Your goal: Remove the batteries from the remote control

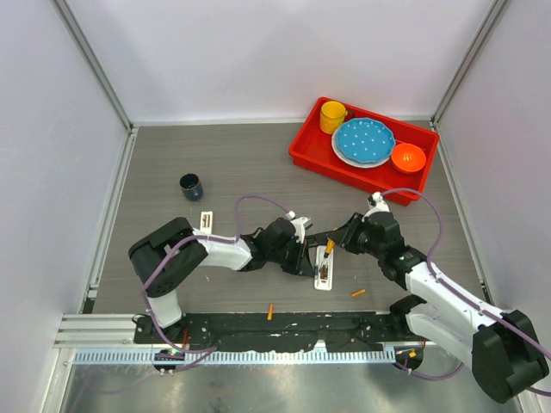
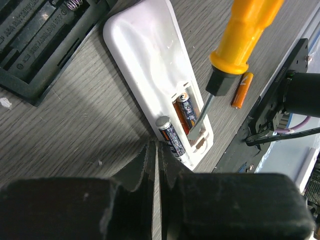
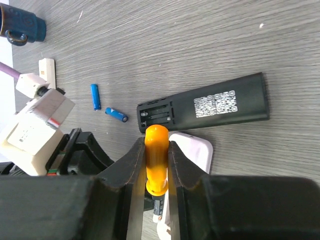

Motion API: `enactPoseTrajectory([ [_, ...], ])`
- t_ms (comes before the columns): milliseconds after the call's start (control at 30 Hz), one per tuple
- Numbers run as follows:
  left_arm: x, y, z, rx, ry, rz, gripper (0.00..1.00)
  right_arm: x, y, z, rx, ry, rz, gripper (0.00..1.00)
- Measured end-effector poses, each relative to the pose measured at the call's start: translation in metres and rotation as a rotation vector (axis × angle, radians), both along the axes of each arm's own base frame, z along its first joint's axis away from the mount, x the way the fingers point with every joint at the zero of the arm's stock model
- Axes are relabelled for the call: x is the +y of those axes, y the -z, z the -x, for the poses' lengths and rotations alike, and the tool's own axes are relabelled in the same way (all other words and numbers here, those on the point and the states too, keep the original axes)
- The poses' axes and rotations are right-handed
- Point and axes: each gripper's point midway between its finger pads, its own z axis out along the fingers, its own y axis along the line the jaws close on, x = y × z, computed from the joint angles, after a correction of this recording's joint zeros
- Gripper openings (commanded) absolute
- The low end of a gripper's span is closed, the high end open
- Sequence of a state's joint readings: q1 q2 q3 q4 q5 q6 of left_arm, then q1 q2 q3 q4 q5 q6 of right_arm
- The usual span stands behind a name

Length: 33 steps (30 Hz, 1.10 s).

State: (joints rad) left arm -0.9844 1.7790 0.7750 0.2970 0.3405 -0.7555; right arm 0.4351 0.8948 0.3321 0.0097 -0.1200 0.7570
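Observation:
A white remote (image 2: 150,60) lies face down with its compartment open; two dark-and-orange batteries (image 2: 185,112) sit in it, one (image 2: 169,134) with its end lifted. My right gripper (image 3: 156,150) is shut on the orange screwdriver handle (image 3: 156,160). The screwdriver's metal tip (image 2: 200,120) rests in the compartment beside the batteries. My left gripper (image 2: 156,150) is shut and empty, its tips at the white remote's near edge. A black remote (image 3: 210,107) with an empty compartment lies just beyond. Two blue batteries (image 3: 95,96) and a loose orange battery (image 2: 242,90) lie on the table.
A red tray (image 1: 303,155) with a yellow cup, blue plate and orange bowl stands at the back right. A dark blue cup (image 1: 191,186) and a white battery cover (image 1: 207,220) are at the left. Two orange batteries (image 1: 358,293) lie near the front rail (image 1: 258,331).

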Motion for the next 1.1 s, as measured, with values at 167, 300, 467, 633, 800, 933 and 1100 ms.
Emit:
enactPoseTrajectory([
  [167, 0.000, 0.000, 0.000, 0.000, -0.002, -0.002, 0.09, 0.009, -0.008, -0.002, 0.006, -0.026, -0.001, 0.01],
  [300, 0.002, 0.000, -0.002, -0.007, -0.011, -0.015, 0.13, 0.012, -0.003, -0.002, 0.027, -0.037, 0.008, 0.01],
  [467, 0.017, -0.005, -0.009, -0.058, -0.053, -0.082, 0.27, 0.011, -0.004, -0.003, 0.029, -0.037, 0.021, 0.01],
  [633, 0.029, -0.026, -0.015, -0.128, -0.069, -0.111, 0.28, 0.008, -0.022, -0.012, -0.025, -0.027, 0.045, 0.01],
  [800, 0.013, -0.047, -0.010, -0.176, -0.023, -0.088, 0.26, 0.000, -0.032, -0.021, -0.057, -0.003, 0.075, 0.01],
  [933, -0.023, -0.064, 0.010, -0.202, 0.072, -0.041, 0.22, -0.014, -0.028, -0.026, -0.042, 0.033, 0.097, 0.01],
  [1100, -0.062, -0.059, 0.030, -0.194, 0.171, -0.023, 0.15, -0.035, -0.023, -0.032, -0.026, 0.089, 0.120, 0.01],
])
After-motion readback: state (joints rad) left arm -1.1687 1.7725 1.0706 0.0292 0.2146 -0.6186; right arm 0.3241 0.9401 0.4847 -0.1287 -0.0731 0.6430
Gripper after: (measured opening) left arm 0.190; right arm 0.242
